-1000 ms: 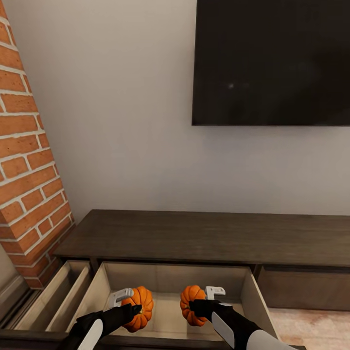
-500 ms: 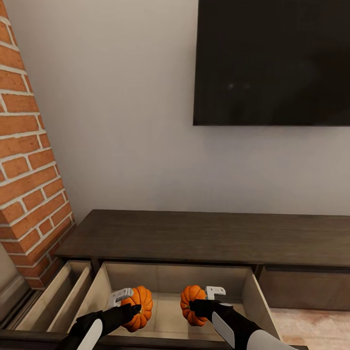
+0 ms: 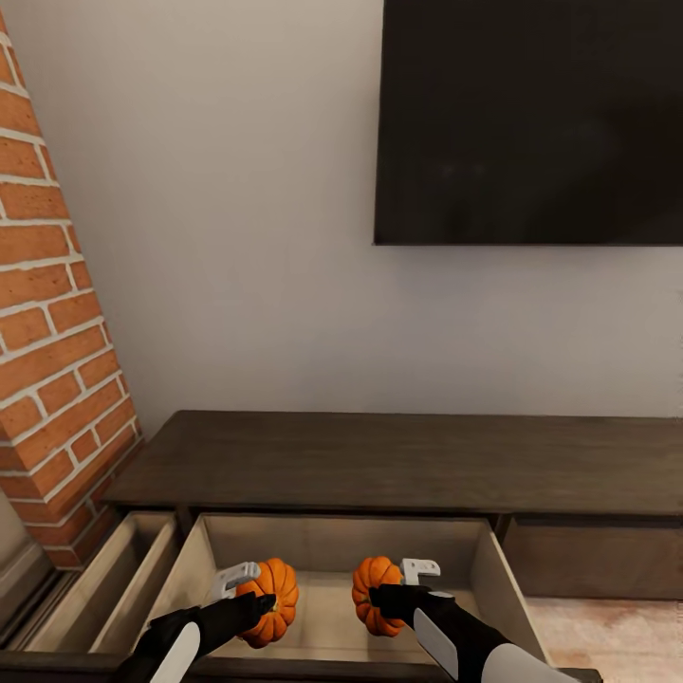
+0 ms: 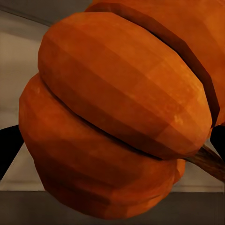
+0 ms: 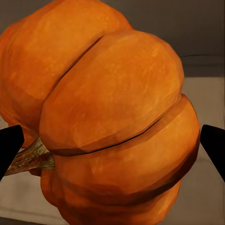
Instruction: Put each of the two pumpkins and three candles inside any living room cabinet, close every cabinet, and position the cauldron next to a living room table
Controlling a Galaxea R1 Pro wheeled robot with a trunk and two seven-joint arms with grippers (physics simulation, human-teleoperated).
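Note:
Two ribbed orange pumpkins are held inside the open middle drawer of the dark-brown cabinet (image 3: 398,465). My left gripper (image 3: 249,596) is shut on the left pumpkin (image 3: 275,588). My right gripper (image 3: 396,596) is shut on the right pumpkin (image 3: 374,590). In the left wrist view that pumpkin (image 4: 117,117) sits between dark fingertips (image 4: 7,152). The right wrist view has its pumpkin (image 5: 112,122) with stem sideways, between dark fingertips (image 5: 214,144). Whether either pumpkin touches the drawer's pale floor (image 3: 323,607) I cannot tell. The candles and the cauldron are out of view.
A second drawer (image 3: 114,579) stands open to the left, beside the red-brick fireplace (image 3: 57,379). A black TV (image 3: 531,123) hangs on the off-white wall above the cabinet. The right drawer front (image 3: 588,560) is shut, and light wood floor (image 3: 607,636) lies below it.
The head view has shifted very slightly sideways. Both grippers and their pumpkins hold the same places in the drawer.

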